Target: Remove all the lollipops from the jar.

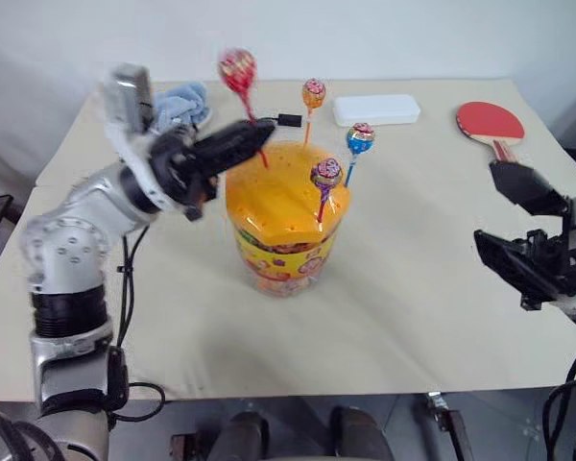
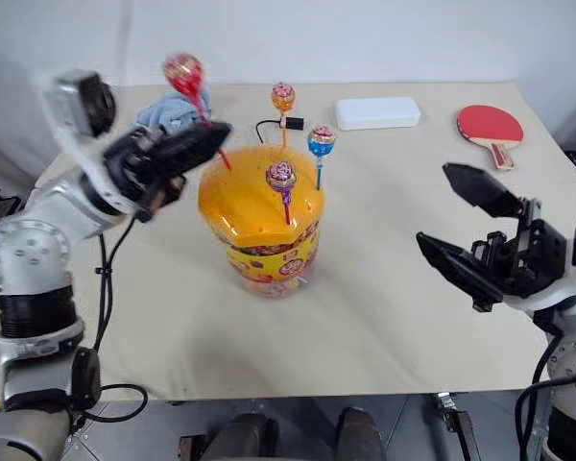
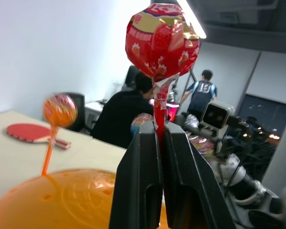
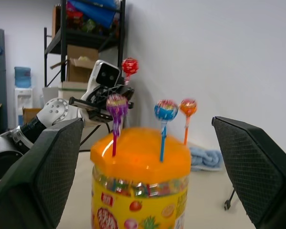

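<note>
Centrally on the beige desk (image 1: pixel 413 288) stands the jar (image 1: pixel 283 252), a clear tub with a colourful candy label and an orange domed lid (image 1: pixel 278 197) dotted with small holes. Three lollipops stand upright with their sticks pushed into the lid: the orange lollipop (image 1: pixel 313 94) toward the far side, the blue lollipop (image 1: pixel 360 138) on the side nearer the right arm, and the purple lollipop (image 1: pixel 326 174) toward the near edge.

The left end effector (image 1: pixel 261 134) reaches in over the lid from the robot's left, its two black fingers pressed together on the red stick of the red lollipop (image 1: pixel 237 69). In the left wrist view the stick is pinched between the fingers (image 3: pixel 140 181), and the wrapped red head stands above the fingertips. The lower end of the stick hangs free in the air above the lid, clear of its hole.

The right end effector (image 2: pixel 475 230) hangs above the desk well to the right of the jar, its fingers spread wide and holding nothing. In the right wrist view the jar stands between the two fingers, farther off.

Behind the jar lie a flat white box (image 1: pixel 375 109), a red table-tennis paddle (image 1: pixel 491 123) toward the far right corner, a crumpled blue cloth (image 1: pixel 180 104) toward the far left, and a small black plug with a cable (image 1: pixel 288 120).
</note>
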### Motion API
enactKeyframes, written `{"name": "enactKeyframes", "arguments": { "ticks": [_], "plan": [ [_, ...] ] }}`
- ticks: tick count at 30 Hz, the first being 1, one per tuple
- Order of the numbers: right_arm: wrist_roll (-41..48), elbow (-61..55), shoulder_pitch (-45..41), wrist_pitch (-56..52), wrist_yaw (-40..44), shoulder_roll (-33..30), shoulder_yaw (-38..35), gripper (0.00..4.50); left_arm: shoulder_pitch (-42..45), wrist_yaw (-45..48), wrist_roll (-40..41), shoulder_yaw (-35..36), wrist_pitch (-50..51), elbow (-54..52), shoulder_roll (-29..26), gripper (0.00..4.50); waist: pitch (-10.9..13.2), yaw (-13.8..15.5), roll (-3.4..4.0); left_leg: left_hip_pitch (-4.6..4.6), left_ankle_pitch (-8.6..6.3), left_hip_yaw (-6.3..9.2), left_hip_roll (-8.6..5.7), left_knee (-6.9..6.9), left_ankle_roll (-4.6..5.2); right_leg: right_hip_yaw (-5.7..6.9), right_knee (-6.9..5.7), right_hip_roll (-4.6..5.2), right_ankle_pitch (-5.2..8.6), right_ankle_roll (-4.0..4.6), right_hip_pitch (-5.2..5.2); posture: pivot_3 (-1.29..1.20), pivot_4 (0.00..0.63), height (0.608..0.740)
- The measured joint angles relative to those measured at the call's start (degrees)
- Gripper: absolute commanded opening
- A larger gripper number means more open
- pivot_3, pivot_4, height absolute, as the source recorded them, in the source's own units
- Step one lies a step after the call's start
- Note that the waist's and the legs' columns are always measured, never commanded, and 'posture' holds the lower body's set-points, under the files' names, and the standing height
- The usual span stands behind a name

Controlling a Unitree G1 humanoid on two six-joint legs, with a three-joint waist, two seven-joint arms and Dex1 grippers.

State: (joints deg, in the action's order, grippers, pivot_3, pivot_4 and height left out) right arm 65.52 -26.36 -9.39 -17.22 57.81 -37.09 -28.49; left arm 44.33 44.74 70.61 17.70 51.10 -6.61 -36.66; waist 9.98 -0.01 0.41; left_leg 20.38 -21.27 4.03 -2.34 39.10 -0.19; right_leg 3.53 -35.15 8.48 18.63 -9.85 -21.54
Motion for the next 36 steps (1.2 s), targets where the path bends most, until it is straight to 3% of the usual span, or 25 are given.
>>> {"name": "enactKeyframes", "arguments": {
  "ticks": [4,9,11,14,18,23,26,31,36],
  "plan": [
    [0.0,-0.1,-0.2,-0.3,0.3,0.4,1.3,4.50,-3.7,0.7,0.2,8.4,-0.1,7.2,-6.9,0.04,0.0,-0.6,0.01,-0.07,0.00,0.00,-0.01,-0.05,0.00,-0.01,-0.01,0.00,0.00,0.00,-0.01,0.00,0.150,0.740],
    [-1.6,-0.1,1.1,-0.6,2.7,-0.3,2.9,4.50,-28.7,4.3,-22.1,12.3,-16.6,19.9,-17.8,0.04,0.0,-1.9,0.05,-0.23,0.00,-0.09,-0.04,-0.36,0.00,0.00,0.08,0.00,0.01,0.02,-0.02,0.00,0.150,0.740],
    [-2.2,0.3,1.4,-1.5,3.2,-0.7,3.6,4.50,-40.0,5.5,-28.7,13.7,-21.7,23.5,-17.8,0.04,0.1,-1.9,-0.07,-0.17,-0.01,-0.03,0.04,-0.36,0.00,0.03,0.11,0.01,0.01,0.02,-0.05,0.00,0.150,0.740],
    [-3.4,1.8,1.7,-2.4,3.9,-1.9,3.8,4.50,-48.4,4.6,-32.5,16.1,-23.2,23.7,-16.4,0.04,0.2,-0.6,-0.36,0.02,-0.04,0.18,0.20,-0.05,0.00,0.11,0.16,0.09,0.01,0.02,-0.02,0.00,0.150,0.740],
    [-6.0,3.8,1.5,-3.0,5.5,-3.0,5.5,4.50,-51.0,1.4,-32.7,17.1,-21.3,17.4,-13.3,0.04,0.2,2.0,-0.39,0.02,-0.01,0.28,0.03,0.10,0.09,-0.18,0.33,0.22,-0.04,0.04,0.14,0.00,0.150,0.740],
    [-10.0,6.9,1.4,-2.7,8.3,-3.0,7.1,4.50,-51.3,0.0,-33.0,15.1,-18.8,13.4,-11.1,0.04,0.2,1.5,-0.38,0.01,-0.02,0.21,0.09,-0.02,0.05,-0.40,0.09,0.10,-0.04,0.04,-0.03,0.00,0.150,0.740],
    [-11.0,8.0,0.9,-2.7,8.8,-3.0,7.2,4.50,-51.2,-0.2,-34.1,14.9,-18.9,14.1,-11.0,0.71,0.2,1.1,-0.30,-0.05,-0.03,0.14,0.12,-0.09,0.03,-0.37,0.09,0.08,-0.03,0.05,-0.04,0.00,0.150,0.740],
    [-12.7,8.5,-0.4,-2.7,8.7,-3.1,7.5,4.50,-50.1,2.9,-35.3,14.6,-23.1,16.6,-10.0,2.21,0.2,0.5,-0.29,-0.06,-0.03,0.09,0.13,-0.07,0.03,-0.35,0.09,0.07,-0.03,0.05,-0.04,0.00,0.150,0.740],
    [-14.7,8.7,-0.3,-2.8,7.8,-5.1,6.8,4.50,-52.1,11.8,-31.1,18.8,-24.5,15.6,-9.5,3.76,0.2,0.1,-0.29,-0.04,-0.04,0.10,0.14,-0.08,0.02,-0.33,0.13,0.09,-0.03,0.05,-0.04,0.00,0.150,0.740]
  ]
}}
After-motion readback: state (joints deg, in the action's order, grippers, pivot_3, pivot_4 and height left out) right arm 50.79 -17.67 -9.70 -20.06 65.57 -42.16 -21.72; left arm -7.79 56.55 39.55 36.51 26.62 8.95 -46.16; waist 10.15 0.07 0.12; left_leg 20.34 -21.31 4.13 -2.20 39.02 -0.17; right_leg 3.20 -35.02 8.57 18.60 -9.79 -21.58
